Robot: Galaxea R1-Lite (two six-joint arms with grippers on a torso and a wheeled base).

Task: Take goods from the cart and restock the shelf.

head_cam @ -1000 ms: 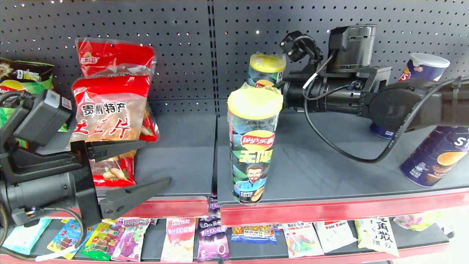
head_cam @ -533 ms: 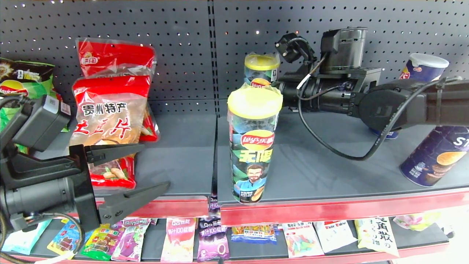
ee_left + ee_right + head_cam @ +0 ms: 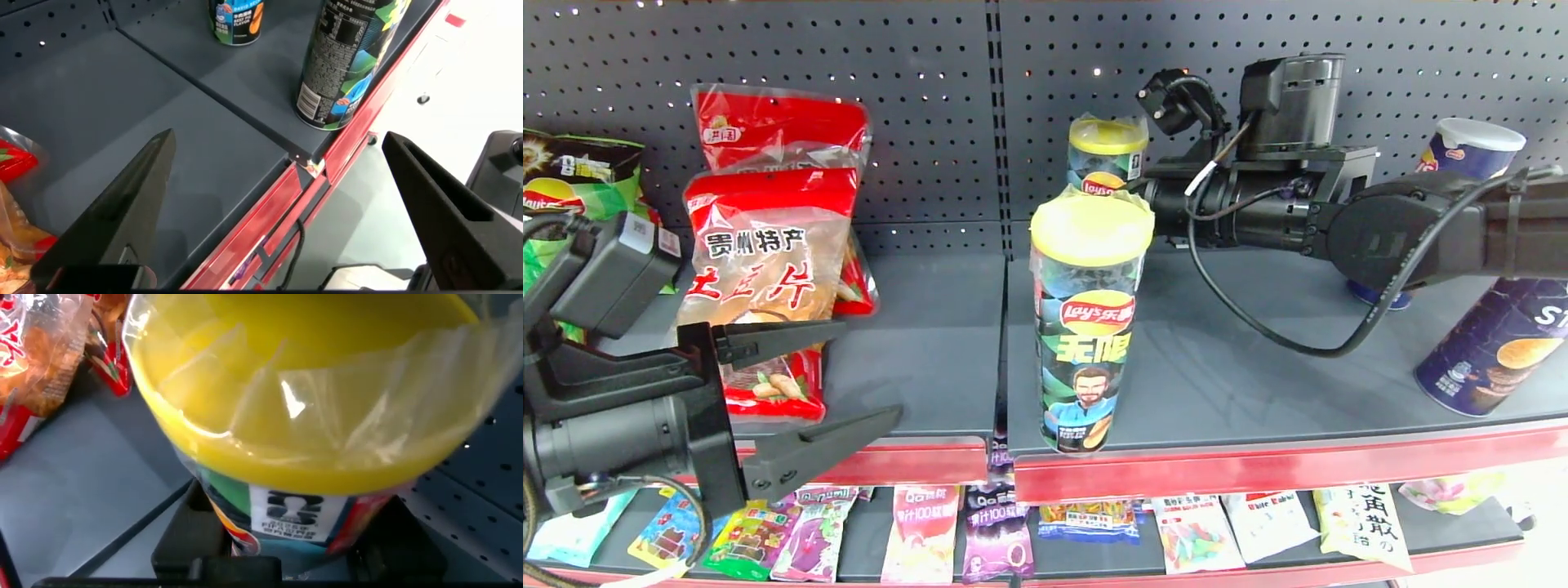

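A tall chip can with a yellow lid (image 3: 1089,327) stands upright at the front edge of the grey shelf (image 3: 1225,376). Behind it, near the pegboard, is a second yellow-lidded can (image 3: 1106,155), also wrapped in clear film. My right gripper (image 3: 286,543) is shut on this can's body from the right side. In the left wrist view the rear can's base (image 3: 237,18) sits at or just above the shelf board. My left gripper (image 3: 870,371) hangs open at the shelf's front left, in front of the red snack bags (image 3: 768,245), holding nothing.
A green chip bag (image 3: 572,180) stands at the far left. At the right, one blue can (image 3: 1494,343) leans and another (image 3: 1470,151) stands behind my right arm. Small packets (image 3: 1013,531) line the lower shelf. The shelf board between the bags and the cans is bare.
My right arm has carried the rear can a little to the left, staying close to the pegboard. The left gripper has hardly moved and stays open.
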